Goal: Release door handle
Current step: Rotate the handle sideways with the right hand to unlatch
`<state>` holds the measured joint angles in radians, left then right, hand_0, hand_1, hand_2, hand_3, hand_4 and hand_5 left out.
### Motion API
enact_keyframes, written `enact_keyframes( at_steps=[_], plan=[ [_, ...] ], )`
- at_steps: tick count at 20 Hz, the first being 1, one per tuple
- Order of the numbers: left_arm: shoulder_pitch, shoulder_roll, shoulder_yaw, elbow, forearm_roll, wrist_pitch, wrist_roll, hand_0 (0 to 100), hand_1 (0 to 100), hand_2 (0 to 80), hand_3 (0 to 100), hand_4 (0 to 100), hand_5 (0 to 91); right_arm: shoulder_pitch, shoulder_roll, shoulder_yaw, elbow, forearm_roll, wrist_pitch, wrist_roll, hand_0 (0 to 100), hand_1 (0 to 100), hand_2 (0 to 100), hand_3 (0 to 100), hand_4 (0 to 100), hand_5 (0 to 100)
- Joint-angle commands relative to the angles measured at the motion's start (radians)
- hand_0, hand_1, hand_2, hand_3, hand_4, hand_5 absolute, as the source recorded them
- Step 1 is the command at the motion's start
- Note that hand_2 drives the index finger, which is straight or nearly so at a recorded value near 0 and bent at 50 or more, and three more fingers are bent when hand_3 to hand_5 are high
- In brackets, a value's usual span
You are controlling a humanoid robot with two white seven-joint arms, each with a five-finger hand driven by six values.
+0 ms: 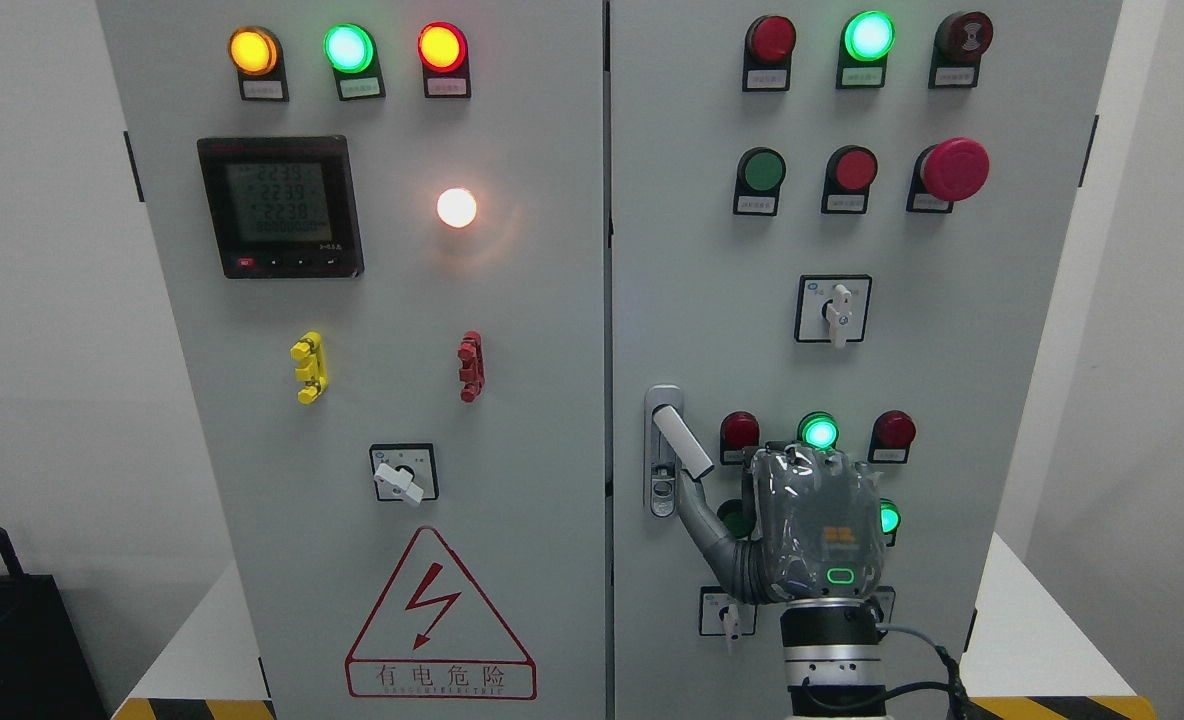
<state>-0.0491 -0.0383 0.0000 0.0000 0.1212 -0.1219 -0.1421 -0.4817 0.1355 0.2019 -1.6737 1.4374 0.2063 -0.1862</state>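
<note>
Nearest the camera, low and right of centre, the right hand (814,530) rose from the bottom edge, its back to the lens. Whether its fingers were curled or apart could not be told; only the thumb (700,510) showed, reaching up-left. The door handle (681,441) lay just up-left of the hand, at the left edge of the right cabinet door (952,360). Its long axis ran tilted, its free end pointing down-right to the thumb tip, seemingly touching. Backing the hand down-right should clear it.
</note>
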Motion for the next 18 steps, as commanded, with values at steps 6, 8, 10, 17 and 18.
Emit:
enact_keyframes(
  at_steps=[6,8,10,17,18],
  plan=[
    [0.000,0.000,0.011,0.017,0.000,0.001,-0.001,12,39,0.0,0,0,0.0,-0.006,0.000,-0.012,-0.001,0.000,-0.001,-0.001,40,16,94,100,95,98],
    [0.000,0.000,0.011,0.017,0.000,0.001,-0.001,12,39,0.0,0,0,0.0,-0.006,0.000,-0.013,-0.003,0.000,-0.001,-0.001,40,16,94,100,95,98],
    [0.000,0.000,0.011,0.017,0.000,-0.001,-0.001,12,39,0.0,0,0,0.0,-0.006,0.000,-0.015,-0.001,0.000,-0.001,0.001,40,16,94,100,95,98],
    [0.000,0.000,0.011,0.017,0.000,0.001,-0.001,12,39,0.0,0,0,0.0,-0.011,-0.002,-0.018,-0.001,-0.002,-0.002,0.002,40,16,94,100,95,98],
    [0.000,0.000,0.011,0.017,0.000,0.001,-0.001,12,39,0.0,0,0,0.0,-0.011,-0.002,-0.018,-0.001,-0.002,-0.002,0.002,40,16,94,100,95,98]
  ],
)
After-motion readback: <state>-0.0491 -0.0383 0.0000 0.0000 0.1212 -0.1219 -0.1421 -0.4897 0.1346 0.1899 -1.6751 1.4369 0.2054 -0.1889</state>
